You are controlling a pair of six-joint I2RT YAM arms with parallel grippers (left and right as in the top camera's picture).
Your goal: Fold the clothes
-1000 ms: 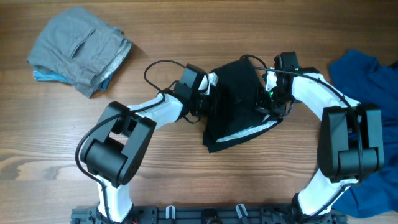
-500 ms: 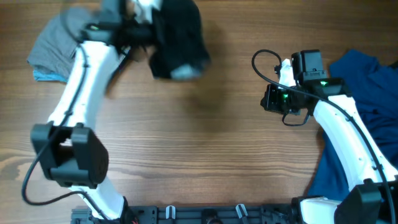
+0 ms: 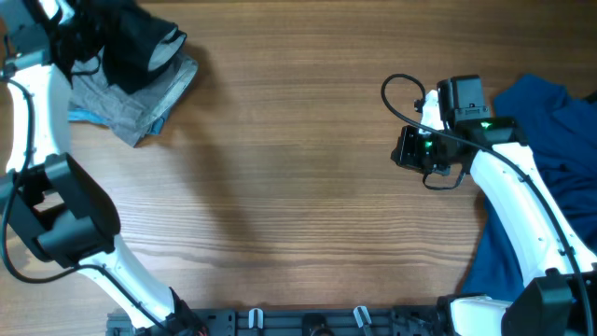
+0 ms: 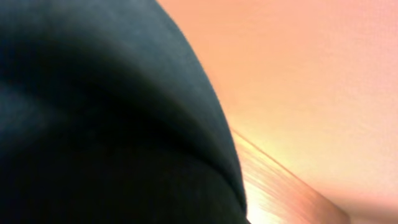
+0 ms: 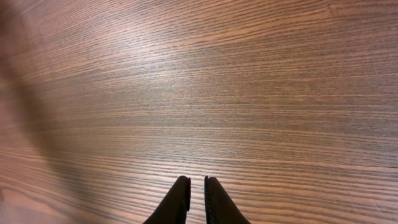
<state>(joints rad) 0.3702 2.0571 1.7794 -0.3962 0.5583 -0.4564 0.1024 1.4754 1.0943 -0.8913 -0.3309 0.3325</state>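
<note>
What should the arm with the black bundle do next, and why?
Probably lower it and let go. The black shirt, gathered into a bundle, is held by the left arm and overlaps the grey shorts in the overhead view, so setting it on that pile looks like the natural next step.

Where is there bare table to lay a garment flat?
The middle of the table is bare, from the grey shorts across to the right gripper, and down to the near edge. Crowded: the far left corner, where the black shirt hangs over the shorts, and the right edge under the blue garment.
</note>
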